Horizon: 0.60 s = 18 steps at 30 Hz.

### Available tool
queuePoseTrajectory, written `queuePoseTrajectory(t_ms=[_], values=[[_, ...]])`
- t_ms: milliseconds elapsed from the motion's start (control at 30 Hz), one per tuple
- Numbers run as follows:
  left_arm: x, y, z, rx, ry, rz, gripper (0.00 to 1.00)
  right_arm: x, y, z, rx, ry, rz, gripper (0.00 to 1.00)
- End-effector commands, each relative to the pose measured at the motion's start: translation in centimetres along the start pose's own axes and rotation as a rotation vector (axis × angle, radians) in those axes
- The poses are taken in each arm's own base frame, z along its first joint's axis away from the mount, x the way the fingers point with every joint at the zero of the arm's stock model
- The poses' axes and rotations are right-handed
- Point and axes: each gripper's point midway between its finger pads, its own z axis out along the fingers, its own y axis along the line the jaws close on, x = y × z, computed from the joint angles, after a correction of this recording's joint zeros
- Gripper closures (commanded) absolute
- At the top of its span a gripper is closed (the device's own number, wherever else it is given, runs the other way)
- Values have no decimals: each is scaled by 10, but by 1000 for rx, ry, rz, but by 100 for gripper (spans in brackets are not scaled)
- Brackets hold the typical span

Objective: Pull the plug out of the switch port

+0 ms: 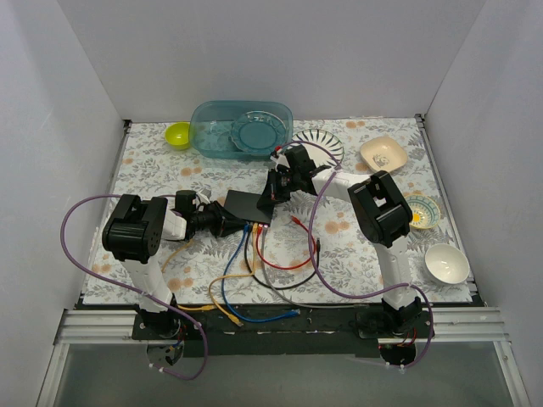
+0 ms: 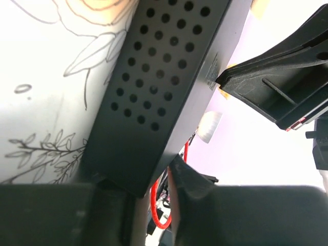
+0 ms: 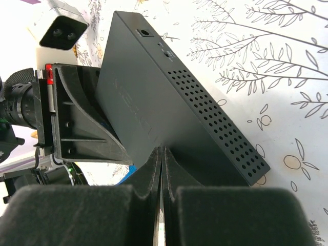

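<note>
Roughly at the middle of the flowered table cover (image 1: 365,246) sits the switch (image 1: 249,203), a flat black box tipped up off the cover in the wrist views. The left gripper (image 1: 227,222) reaches it from the left. Its fingers (image 2: 187,179) sit one on each flat face of the switch's corner, pinching it. The right gripper (image 1: 273,193) comes in from the switch's right. Its fingers (image 3: 154,166) are pressed together, with the tips over the switch's broad top face.

Yellow, blue, black and red cables (image 1: 254,254) gather at the switch's near edge and loop away toward the arm bases. Which one is the plug cannot be made out.

Behind the switch stands a clear teal tub (image 1: 212,127) with a blue plate (image 1: 259,130) lying in it. A yellow-green bowl (image 1: 178,134) is just left of the tub. Behind and to the right of the switch is a white plate (image 1: 327,140) with dark stripes around its rim. Farther right is a beige square dish (image 1: 373,163) holding a small pale object (image 1: 382,156). Well to the switch's right, a patterned bowl (image 1: 430,222) has something yellow (image 1: 417,218) inside. A white bowl (image 1: 458,270) lies nearer than that.
</note>
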Motion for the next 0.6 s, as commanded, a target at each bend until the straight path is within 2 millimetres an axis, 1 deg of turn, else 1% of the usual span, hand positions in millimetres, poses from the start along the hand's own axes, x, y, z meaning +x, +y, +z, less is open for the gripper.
queuePoseTrajectory(t_ms=[0, 133, 200, 267, 333, 400, 433, 467, 567], values=[[-5, 49, 9, -183, -67, -37, 88, 42, -48, 15, 143, 103, 65, 96], [-7, 49, 11, -182, -70, -38, 92, 42, -47, 13, 141, 100, 61, 97], [-8, 48, 11, -179, -70, -38, 96, 42, -46, 11, 147, 99, 55, 97], [-9, 47, 11, -176, -71, -35, 100, 38, -41, 5, 155, 77, 38, 97], [-8, 47, 11, -176, -69, -30, 100, 33, -29, -4, 144, 41, 7, 97], [-8, 47, 10, -175, -70, -30, 100, 34, -17, -6, 131, 36, -27, 96], [-7, 48, 10, -177, -70, -30, 100, 33, -7, -10, 119, 27, -57, 96], [-7, 49, 10, -180, -70, -31, 100, 41, -3, -8, 117, 42, -66, 96], [-7, 48, 10, -178, -68, -28, 100, 50, 8, -5, 94, 60, -82, 96]])
